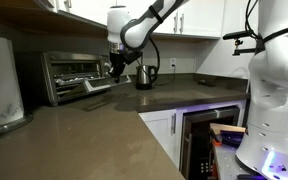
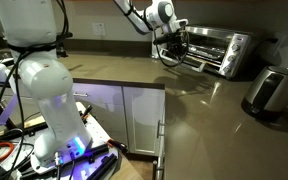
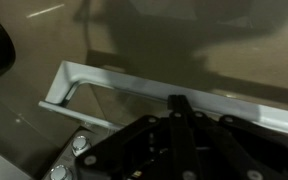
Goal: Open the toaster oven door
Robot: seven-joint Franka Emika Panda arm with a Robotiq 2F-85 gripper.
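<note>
The toaster oven door (image 1: 97, 88) was partly open, slanting up out front with its long side running sideways, and the dark, blurry gripper (image 3: 176, 103) hid whether it was pinching anything.

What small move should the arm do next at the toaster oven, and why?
Probably push the door further down. In both exterior views the toaster oven door is only partly open, slanting up in front of the toaster oven, and the wrist view shows the claw at its handle.
</note>
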